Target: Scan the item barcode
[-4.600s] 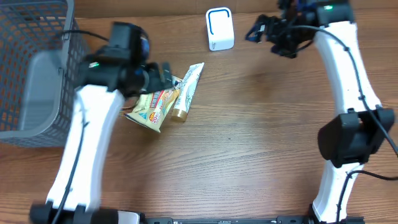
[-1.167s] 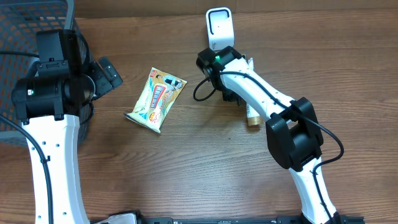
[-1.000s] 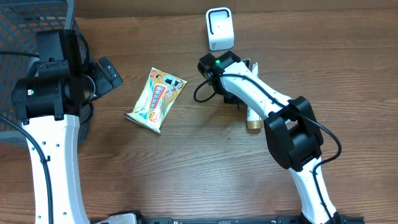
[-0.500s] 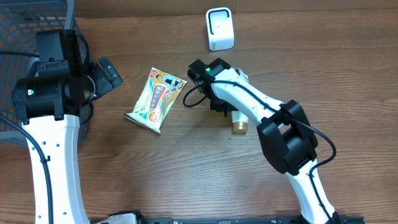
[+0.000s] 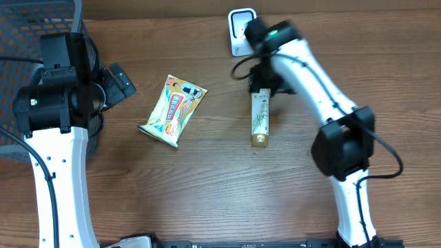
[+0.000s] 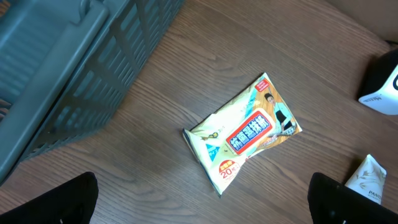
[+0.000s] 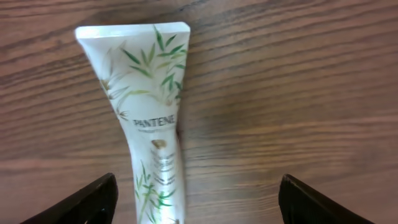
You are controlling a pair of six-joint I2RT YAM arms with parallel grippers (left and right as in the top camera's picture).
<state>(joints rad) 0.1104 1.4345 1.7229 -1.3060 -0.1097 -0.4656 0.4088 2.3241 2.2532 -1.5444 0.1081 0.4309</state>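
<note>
Jaws that were closing on the shampoo tube [image 5: 259, 118] a moment ago are now standing wide apart. The right gripper [image 5: 262, 84] is hovering over the tube's crimped end, and the tube is lying free on the tabletop [image 5: 207, 193], near the scanner [image 5: 238, 34]. The right arm is partly covering the scanner. The left gripper [image 5: 118, 80] is hanging open beside the basket [image 5: 27, 69], with a snack packet [image 5: 173, 110] lying between it and the tube.

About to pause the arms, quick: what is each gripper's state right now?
Left gripper: jaws open, holding nothing.
Right gripper: jaws open, empty; the Pantene tube lies ungripped on the table.
</note>
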